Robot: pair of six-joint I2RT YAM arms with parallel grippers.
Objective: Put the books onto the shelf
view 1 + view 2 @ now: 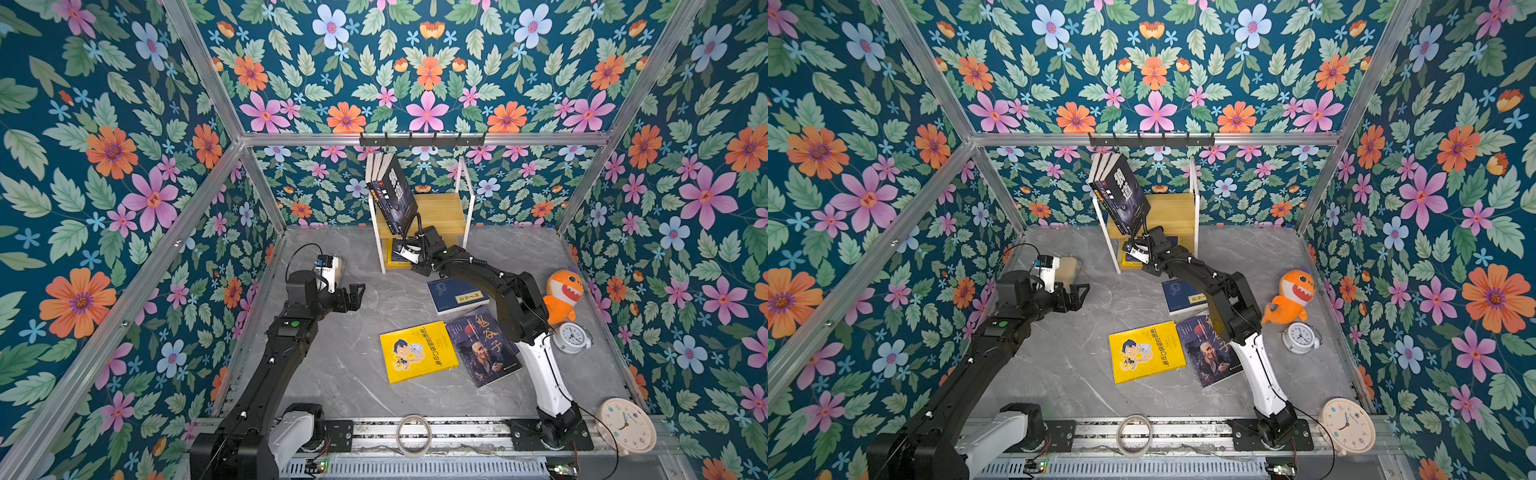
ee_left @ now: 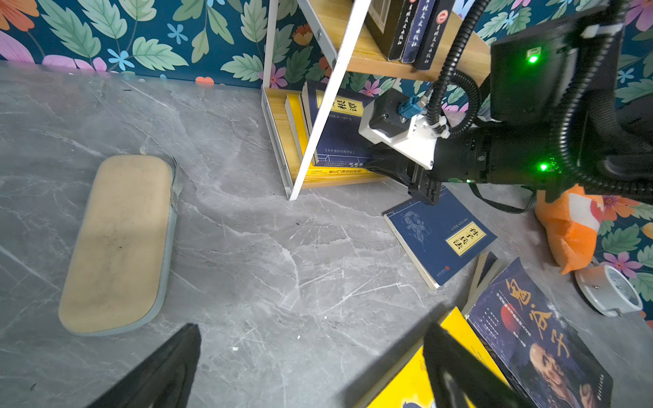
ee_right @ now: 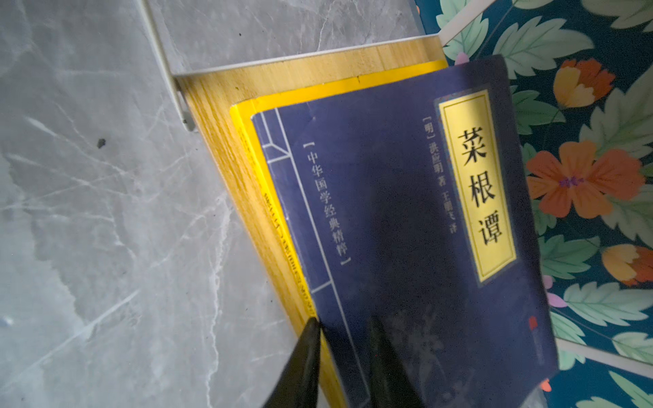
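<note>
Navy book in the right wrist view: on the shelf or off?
On. The navy book lies on a yellow book on the lower board of the shelf.

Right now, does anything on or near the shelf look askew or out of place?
The dark books on the upper board of the shelf lean steeply sideways, not upright, and could slide. A beige sole-shaped pad lying on the table also seems foreign.

A robot lab booth is posing as a home: floral wallpaper is lining an aluminium frame, and two arms are standing on a rail.
</note>
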